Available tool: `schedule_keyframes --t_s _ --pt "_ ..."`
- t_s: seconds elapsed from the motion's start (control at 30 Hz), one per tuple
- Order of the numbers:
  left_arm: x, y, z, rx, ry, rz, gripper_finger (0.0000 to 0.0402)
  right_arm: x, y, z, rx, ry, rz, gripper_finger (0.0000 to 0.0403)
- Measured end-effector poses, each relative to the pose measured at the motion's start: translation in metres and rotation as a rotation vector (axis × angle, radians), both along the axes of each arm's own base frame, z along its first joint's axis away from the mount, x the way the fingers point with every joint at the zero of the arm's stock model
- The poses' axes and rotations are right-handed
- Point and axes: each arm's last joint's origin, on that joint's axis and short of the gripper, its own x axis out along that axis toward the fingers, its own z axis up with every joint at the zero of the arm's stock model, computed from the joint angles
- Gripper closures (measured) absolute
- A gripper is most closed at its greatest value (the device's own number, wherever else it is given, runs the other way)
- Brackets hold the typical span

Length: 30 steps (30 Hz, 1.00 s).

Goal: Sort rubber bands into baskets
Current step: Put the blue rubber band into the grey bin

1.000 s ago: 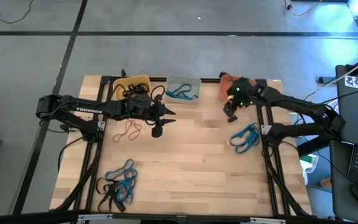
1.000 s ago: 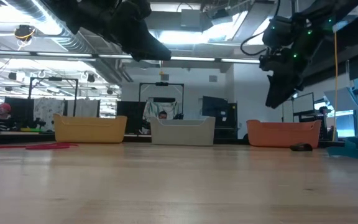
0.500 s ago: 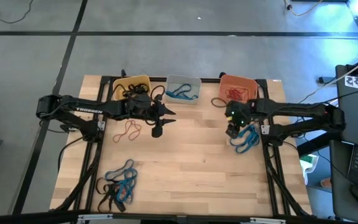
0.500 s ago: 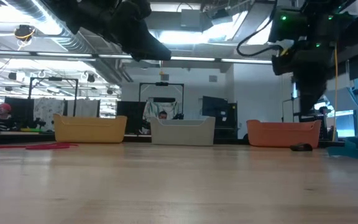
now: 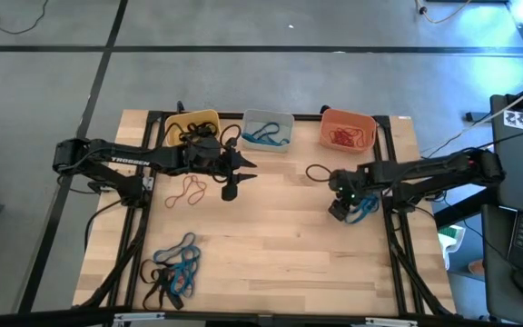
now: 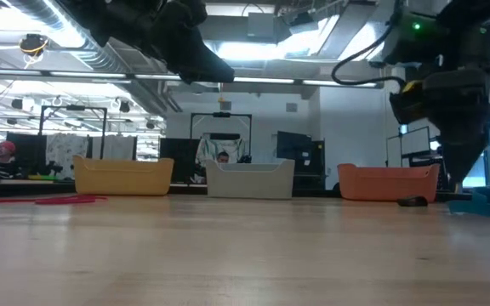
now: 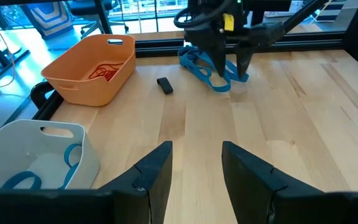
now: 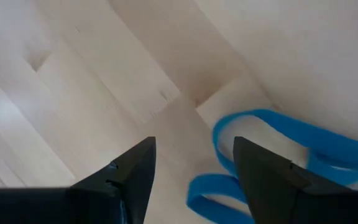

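Note:
Three baskets stand along the far edge: yellow point(image 5: 193, 127) with black bands, pale grey point(image 5: 268, 129) with blue bands, orange point(image 5: 348, 130) with red-orange bands. A heap of blue rubber bands point(image 5: 365, 207) lies on the table at the right. My right gripper point(image 5: 339, 209) hangs open just above the heap's left edge, pointing steeply down. In the right wrist view a blue band point(image 8: 272, 155) lies by one finger of the right gripper point(image 8: 194, 168). My left gripper point(image 5: 237, 177) waits open and raised, in front of the yellow and grey baskets.
A small black block point(image 5: 316, 173) lies in front of the orange basket. Red-orange bands point(image 5: 187, 191) lie under the left arm. A mixed blue and black heap point(image 5: 175, 268) sits at the near left. The table's middle is bare wood.
My right gripper has swung from beside the orange basket toward the table's near edge and down, over the blue heap at the right. It has tipped to point more steeply down and stayed open. The bands have not moved.

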Motion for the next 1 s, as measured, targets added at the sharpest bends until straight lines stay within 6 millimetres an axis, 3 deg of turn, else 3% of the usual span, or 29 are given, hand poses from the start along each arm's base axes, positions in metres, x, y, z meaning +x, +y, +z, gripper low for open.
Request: schedule_keyframes --t_s 0.27,0.4,0.53,0.83,1.0 --pt "0.000 0.000 0.000 0.000 0.000 -0.001 0.0265 -0.013 0.002 -0.027 0.025 0.052 -0.061 0.0187" --pt "0.000 0.000 0.000 0.000 0.001 0.000 0.0265 -0.012 0.002 -0.035 0.043 -0.003 -0.042 0.0194" --pt "0.000 0.000 0.000 0.000 0.001 0.000 0.0265 -0.010 0.002 -0.037 0.025 -0.048 -0.023 0.0240" --pt "0.000 0.000 0.000 0.000 0.001 0.000 0.0265 -0.011 0.001 -0.038 -0.030 -0.066 0.082 0.0390" --pt "0.000 0.000 0.000 0.000 0.000 0.000 0.0265 -0.001 0.001 -0.025 -0.069 -0.126 0.158 0.0381"
